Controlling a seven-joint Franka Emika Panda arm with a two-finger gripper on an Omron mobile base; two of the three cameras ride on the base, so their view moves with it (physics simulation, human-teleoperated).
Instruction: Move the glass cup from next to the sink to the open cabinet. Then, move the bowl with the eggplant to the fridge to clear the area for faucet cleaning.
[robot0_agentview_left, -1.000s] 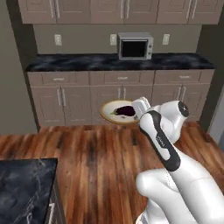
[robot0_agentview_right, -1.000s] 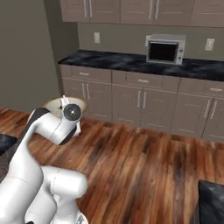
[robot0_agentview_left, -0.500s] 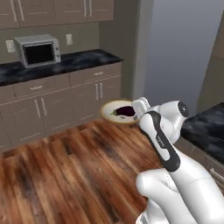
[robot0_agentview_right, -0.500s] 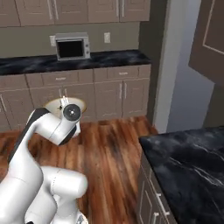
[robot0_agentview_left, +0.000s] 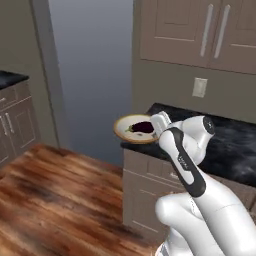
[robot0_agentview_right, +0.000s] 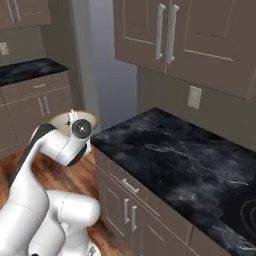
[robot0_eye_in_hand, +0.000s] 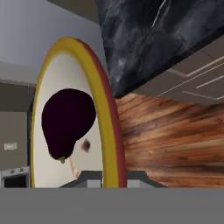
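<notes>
A cream bowl (robot0_agentview_left: 131, 130) with a yellow rim holds a dark purple eggplant (robot0_agentview_left: 143, 127) and is carried level at counter height. My gripper (robot0_agentview_left: 160, 122) is shut on the bowl's near rim. In the hand view the bowl (robot0_eye_in_hand: 107, 127) stands edge-on and large, with the eggplant (robot0_eye_in_hand: 65, 122) inside it and my gripper (robot0_eye_in_hand: 111, 177) clamped on the rim at the bottom. From the right base view the bowl's rim (robot0_agentview_right: 62, 119) peeks out behind the wrist. A tall grey-blue opening between the walls rises just behind the bowl. The glass cup is out of view.
A black marble counter (robot0_agentview_right: 175, 160) over brown drawers runs to the right of the grey-blue opening, close to the arm. Closed upper cabinets (robot0_agentview_left: 200, 30) hang above it, with a wall outlet (robot0_agentview_left: 199, 87) below them. Wood floor (robot0_agentview_left: 50, 195) lies open to the left.
The whole picture has swung as the base turned: the microwave left the base views, and the grey-blue opening and black counter came in. The bowl stays in my gripper.
</notes>
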